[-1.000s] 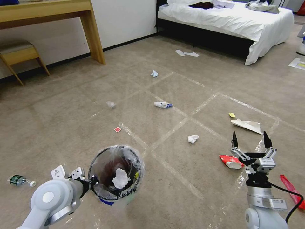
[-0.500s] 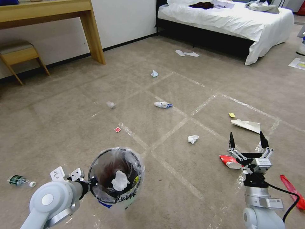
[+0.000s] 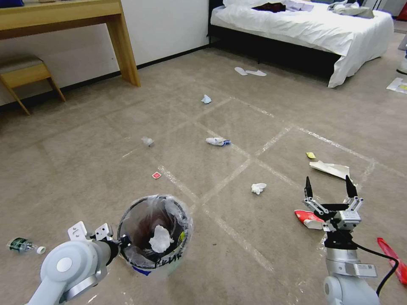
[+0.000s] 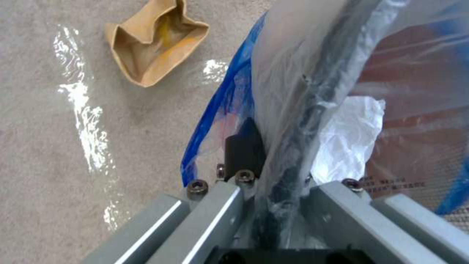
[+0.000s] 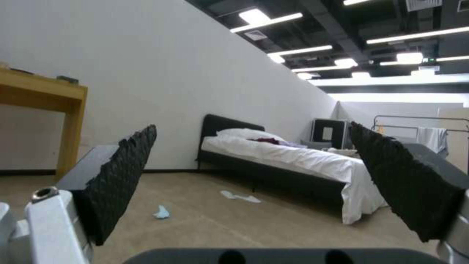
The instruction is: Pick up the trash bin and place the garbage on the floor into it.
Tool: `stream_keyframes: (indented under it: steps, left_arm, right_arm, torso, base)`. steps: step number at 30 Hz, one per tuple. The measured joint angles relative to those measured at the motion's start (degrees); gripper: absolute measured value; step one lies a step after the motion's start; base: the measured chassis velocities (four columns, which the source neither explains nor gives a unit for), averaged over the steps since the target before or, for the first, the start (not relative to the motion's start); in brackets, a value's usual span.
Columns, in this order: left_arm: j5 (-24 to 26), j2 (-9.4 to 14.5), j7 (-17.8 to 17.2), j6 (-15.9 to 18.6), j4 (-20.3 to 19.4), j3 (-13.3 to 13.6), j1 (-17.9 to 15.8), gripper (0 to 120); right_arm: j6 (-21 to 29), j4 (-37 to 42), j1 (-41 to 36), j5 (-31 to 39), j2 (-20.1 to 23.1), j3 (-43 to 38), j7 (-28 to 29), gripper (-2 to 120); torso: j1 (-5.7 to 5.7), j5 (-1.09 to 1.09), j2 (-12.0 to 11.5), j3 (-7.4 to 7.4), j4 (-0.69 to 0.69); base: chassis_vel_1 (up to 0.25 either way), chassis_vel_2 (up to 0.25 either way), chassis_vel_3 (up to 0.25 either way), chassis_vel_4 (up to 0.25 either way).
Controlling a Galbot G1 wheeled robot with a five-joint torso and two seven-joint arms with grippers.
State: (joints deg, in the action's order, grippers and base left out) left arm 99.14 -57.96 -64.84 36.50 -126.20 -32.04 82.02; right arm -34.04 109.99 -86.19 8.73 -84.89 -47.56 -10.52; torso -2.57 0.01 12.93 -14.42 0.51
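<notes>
- Where the left arm enters the head view at lower left, the left gripper (image 3: pixel 121 245) is clamped on the rim of the trash bin (image 3: pixel 155 231), one finger (image 4: pixel 244 150) outside the wall under the clear liner.
- Inside the trash bin lies a crumpled white tissue (image 3: pixel 160 238); black handwriting marks its outer wall.
- Right gripper (image 3: pixel 328 190): raised at lower right with its two black fingers spread wide apart, holding nothing, pointing toward the bed (image 3: pixel 313 29).
- Just beside the right gripper, on the floor (image 3: pixel 85 169), lies a red-and-white wrapper (image 3: pixel 308 217).
- Further garbage on the carpet: a white tissue (image 3: pixel 257 187) near the tape lines, torn paper (image 3: pixel 330 169), a small bottle (image 3: pixel 23 245) at far left, a brown cardboard scrap (image 4: pixel 151 40) near the trash bin.
- Wooden desk (image 3: pixel 63 17) and stool (image 3: pixel 25 72) stand along the wall.
</notes>
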Motion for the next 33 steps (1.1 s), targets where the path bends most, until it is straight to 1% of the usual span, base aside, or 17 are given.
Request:
stream_keyframes:
  steps: [8, 21, 33]
  left_arm:
    - [0.27, 0.34, -0.21, -0.07, 0.33, 0.16, -0.37, 0]
    - [0.0, 0.08, -0.23, -0.09, 0.76, 0.41, -0.34, 0]
    - [0.2, 0.42, -0.35, -0.2, 0.85, 0.25, -0.62, 0]
  right_arm:
    - [-0.02, -0.27, 0.57, 0.11, -0.02, 0.24, -0.02, 100]
    - [-0.05, -0.94, 1.06, -0.06, -0.15, 0.7, -0.1, 100]
    - [-0.17, -1.66, 1.64, -0.05, -0.26, 1.35, -0.38, 100]
  torso:
    - [0.0, 0.0, 0.0, 0.0, 0.0]
    - [0.01, 0.0, 0.0, 0.01, 0.0]
    - [0.02, 0.0, 0.0, 0.01, 0.0]
  base:
    - [-0.056, 0.05, 0.063, -0.057]
    - [-0.068, 0.071, 0.065, -0.075]
    - [-0.093, 0.092, 0.099, -0.093]
